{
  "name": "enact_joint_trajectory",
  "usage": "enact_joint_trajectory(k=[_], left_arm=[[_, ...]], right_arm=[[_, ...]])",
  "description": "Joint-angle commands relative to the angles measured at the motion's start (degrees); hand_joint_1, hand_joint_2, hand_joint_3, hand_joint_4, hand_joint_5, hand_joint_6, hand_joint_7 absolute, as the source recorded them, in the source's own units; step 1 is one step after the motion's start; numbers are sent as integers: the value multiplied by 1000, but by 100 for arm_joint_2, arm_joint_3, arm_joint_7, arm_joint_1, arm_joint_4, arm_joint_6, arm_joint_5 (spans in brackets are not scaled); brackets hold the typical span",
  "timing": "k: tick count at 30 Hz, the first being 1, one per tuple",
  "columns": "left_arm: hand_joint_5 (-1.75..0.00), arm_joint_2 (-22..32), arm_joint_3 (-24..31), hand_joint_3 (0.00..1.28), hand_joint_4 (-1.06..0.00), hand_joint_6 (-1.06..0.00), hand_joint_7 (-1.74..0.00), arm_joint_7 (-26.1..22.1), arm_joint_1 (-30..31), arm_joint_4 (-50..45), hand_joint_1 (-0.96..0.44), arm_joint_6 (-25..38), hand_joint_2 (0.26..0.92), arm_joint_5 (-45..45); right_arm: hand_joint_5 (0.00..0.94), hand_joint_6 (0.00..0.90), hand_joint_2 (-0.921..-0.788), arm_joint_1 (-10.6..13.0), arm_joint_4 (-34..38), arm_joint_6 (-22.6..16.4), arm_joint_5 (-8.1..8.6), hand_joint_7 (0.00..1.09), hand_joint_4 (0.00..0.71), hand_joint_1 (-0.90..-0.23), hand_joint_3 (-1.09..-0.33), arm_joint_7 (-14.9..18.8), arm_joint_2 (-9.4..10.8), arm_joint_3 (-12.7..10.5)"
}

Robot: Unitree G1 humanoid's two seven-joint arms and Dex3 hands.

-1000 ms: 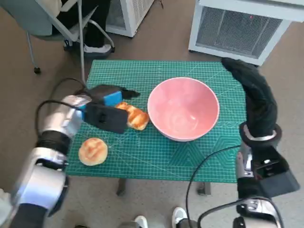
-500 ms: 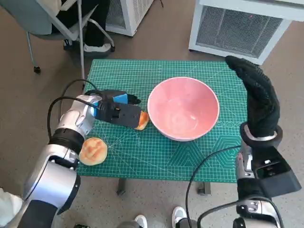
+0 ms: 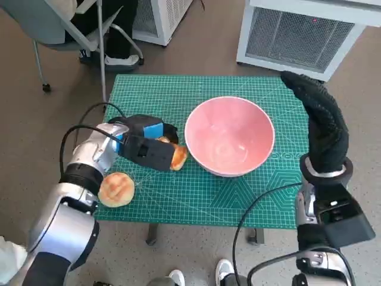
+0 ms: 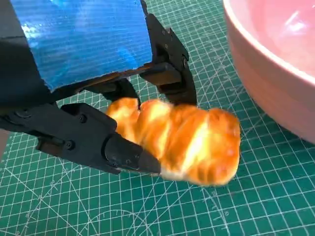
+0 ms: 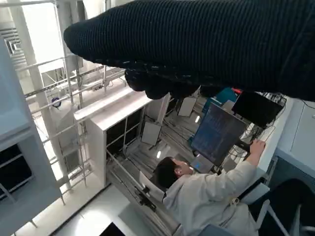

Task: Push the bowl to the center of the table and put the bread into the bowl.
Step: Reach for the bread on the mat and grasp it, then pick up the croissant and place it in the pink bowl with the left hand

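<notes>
The left robot hand (image 3: pixel 144 145) grasps the golden, glazed oblong bread roll (image 4: pixel 184 140) between its black fingers (image 4: pixel 115 150), just beside the glossy pink bowl (image 3: pixel 230 136), which sits near the middle of the green gridded desk (image 3: pixel 238 196); the grip looks ready for lifting it in. The gloved right robot hand (image 3: pixel 318 122) hovers released beyond the bowl, fingers extended. A round bun (image 3: pixel 116 189) lies beside the left forearm.

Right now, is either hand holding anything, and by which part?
The left hand holds the long bread, its fingers clasping one end. The right hand holds nothing.
</notes>
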Motion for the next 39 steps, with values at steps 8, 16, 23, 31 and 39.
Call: enact_joint_trajectory(k=[8, 16, 23, 31, 39], left_arm=[[-1055, 512, 420, 58, -697, -645, -1244, 262, -134, -42, 1, -293, 920, -358], [-1053, 786, 825, 51, -722, -634, -1231, 387, -294, -147, 2, -629, 920, -694], [-1038, 950, 1163, 38, -747, -638, -1216, 445, -409, -378, 2, -992, 920, -992], [-1012, 905, 1419, 24, -767, -651, -1206, 457, -596, -798, 1, -1335, 920, -1282], [-1042, 405, 1384, 17, -764, -666, -1168, 472, -757, -1258, 1, -1294, 920, -1371]], right_arm=[[6, -1, -921, 176, -1, 103, 16, 679, 264, -557, -815, -35, 14, 45], [5, -1, -921, 195, -8, 110, 39, 678, 264, -558, -814, -30, 26, 53], [5, -1, -921, 208, -20, 105, 95, 678, 264, -557, -814, 2, 11, 59], [5, -1, -921, 215, -77, 133, 160, 678, 264, -554, -813, 21, -21, 71], [4, -1, -921, 251, -208, 198, 185, 677, 263, -553, -811, 27, -26, 81]])
